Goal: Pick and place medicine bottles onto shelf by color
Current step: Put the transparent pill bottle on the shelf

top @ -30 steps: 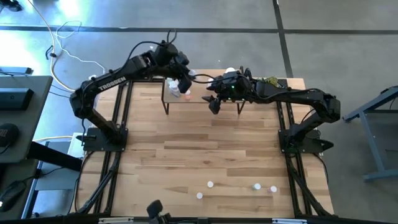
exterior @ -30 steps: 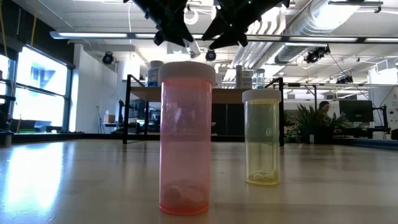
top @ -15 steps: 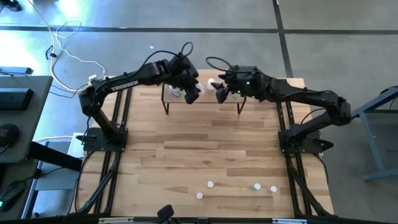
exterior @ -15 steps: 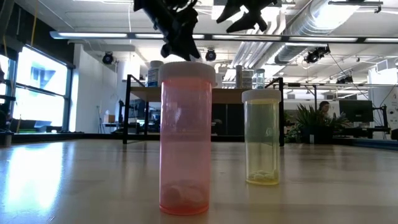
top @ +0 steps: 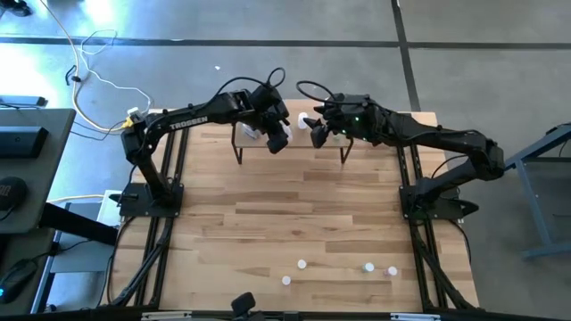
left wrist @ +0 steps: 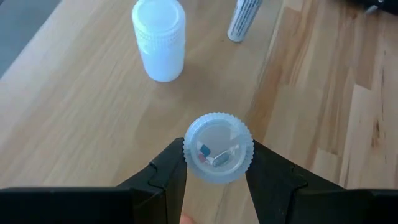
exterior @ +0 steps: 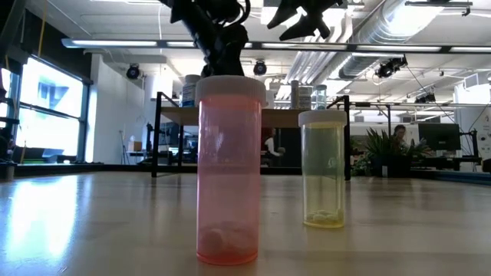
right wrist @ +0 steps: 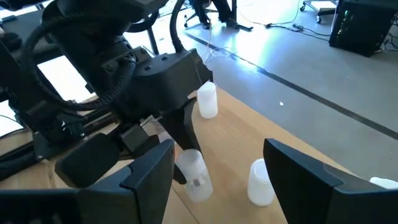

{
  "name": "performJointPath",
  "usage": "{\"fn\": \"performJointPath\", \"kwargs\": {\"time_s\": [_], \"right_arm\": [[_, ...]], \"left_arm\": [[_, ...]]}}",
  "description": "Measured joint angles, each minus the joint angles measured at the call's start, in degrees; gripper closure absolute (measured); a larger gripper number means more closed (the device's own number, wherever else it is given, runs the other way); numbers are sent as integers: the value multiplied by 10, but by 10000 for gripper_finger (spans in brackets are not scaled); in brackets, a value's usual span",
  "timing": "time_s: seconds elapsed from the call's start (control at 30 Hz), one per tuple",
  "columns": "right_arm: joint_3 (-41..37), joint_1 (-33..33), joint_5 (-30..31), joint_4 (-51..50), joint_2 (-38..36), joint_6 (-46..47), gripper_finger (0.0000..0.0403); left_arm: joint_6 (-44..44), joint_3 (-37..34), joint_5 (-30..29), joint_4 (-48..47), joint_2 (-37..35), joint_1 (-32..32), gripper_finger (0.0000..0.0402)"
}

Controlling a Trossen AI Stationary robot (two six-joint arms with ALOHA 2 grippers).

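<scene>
while the left gripper [left wrist: 217,171] hangs over the shelf [top: 294,143] at the far edge of the table [top: 294,223], its fingers [left wrist: 165,177] clamp a small clear bottle [left wrist: 218,148] with a ribbed white cap. a white bottle [left wrist: 159,39] stands on the shelf board just beyond it. the right gripper [right wrist: 217,168] hovers close by, facing the left one, fingers spread and holding nothing. more bottles sit near the table's front edge, among them a pink vial [exterior: 228,169] and a yellow vial [exterior: 325,169].
</scene>
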Motion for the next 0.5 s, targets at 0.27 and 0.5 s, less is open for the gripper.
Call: {"fn": "performJointPath", "kwargs": {"time_s": [0.27, 0.5], "right_arm": [[0, 0, 0, 0, 0, -1, 164], [0, 0, 0, -2, 0, -2, 164]], "left_arm": [[23, 0, -11, 0, 0, 0, 265], [31, 0, -28, 1, 1, -4, 239]]}}
